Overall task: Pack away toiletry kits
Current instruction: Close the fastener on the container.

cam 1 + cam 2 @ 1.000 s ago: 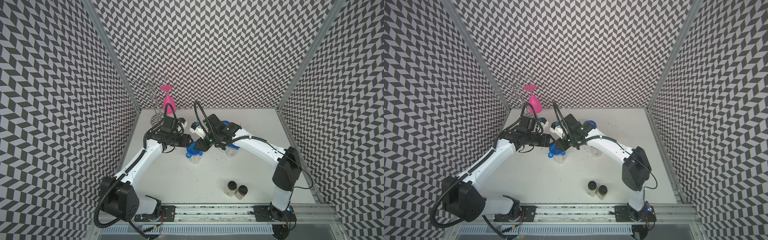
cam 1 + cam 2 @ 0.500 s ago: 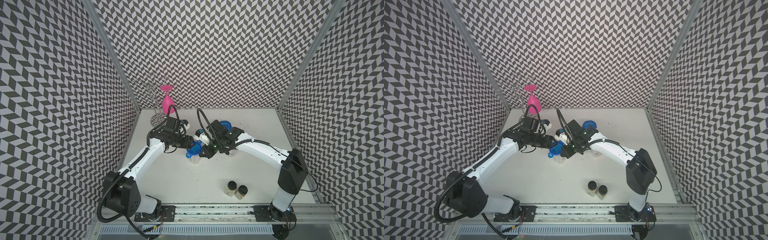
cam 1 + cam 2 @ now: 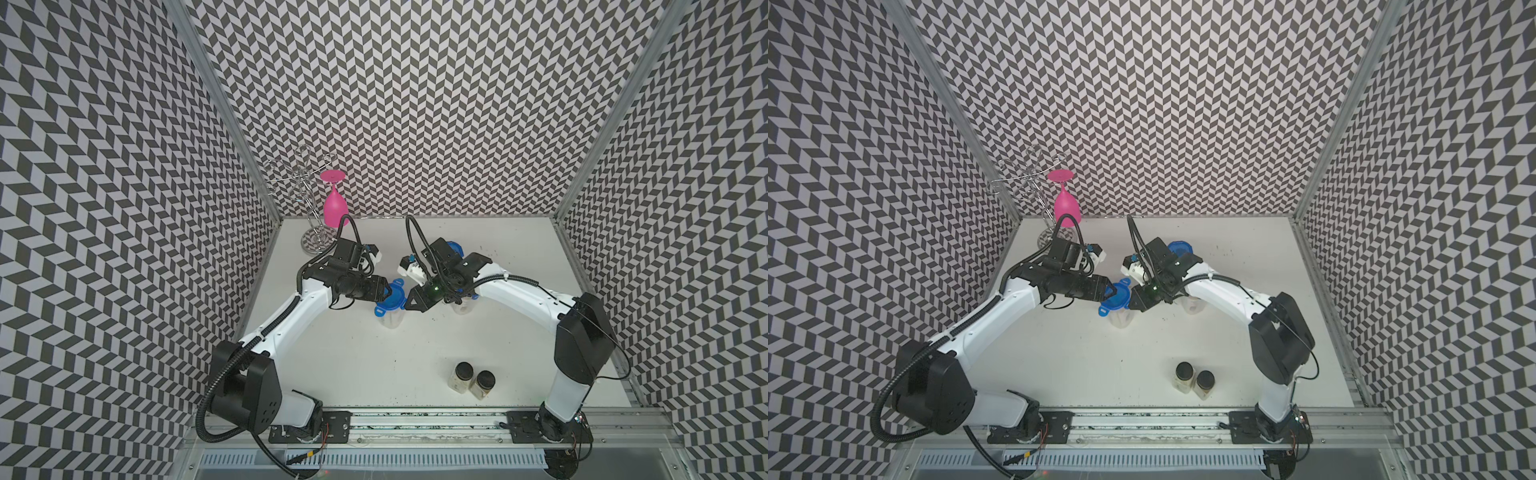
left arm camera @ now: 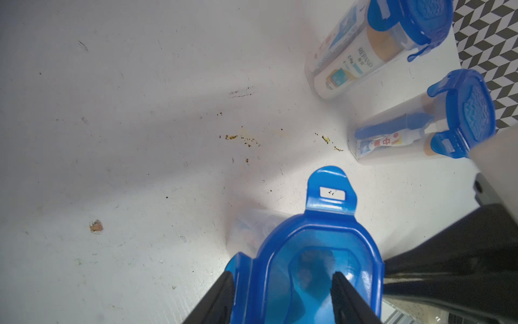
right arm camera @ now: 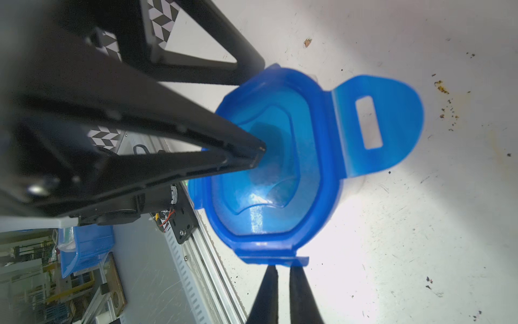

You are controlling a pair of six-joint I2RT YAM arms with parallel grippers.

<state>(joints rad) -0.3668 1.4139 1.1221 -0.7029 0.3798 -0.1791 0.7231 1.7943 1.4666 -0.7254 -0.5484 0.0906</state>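
Observation:
In both top views a clear tub (image 3: 391,320) (image 3: 1120,321) stands mid-table with its blue lid (image 3: 392,303) (image 3: 1116,302) on top. My left gripper (image 3: 384,291) (image 4: 282,275) is open astride the lid's edge (image 4: 316,238): one finger rests on the lid top, the other stands outside a folded side tab. My right gripper (image 3: 409,305) (image 5: 283,269) is shut, its tips against another folded tab of the lid (image 5: 280,196). One tab (image 5: 375,126) still sticks out flat. Two more lidded tubs (image 4: 364,56) (image 4: 392,140) hold a white bottle, toothpaste and a blue toothbrush.
Two black-capped jars (image 3: 463,376) (image 3: 482,384) stand near the front right. A pink wine glass (image 3: 334,203) hangs on a wire rack (image 3: 307,195) at the back left. Crumbs (image 4: 244,138) dot the white table. The patterned walls close in three sides.
My right gripper has slid off the lid's top to its right side, dropped a little and shut. The left gripper has edged slightly further onto the lid.

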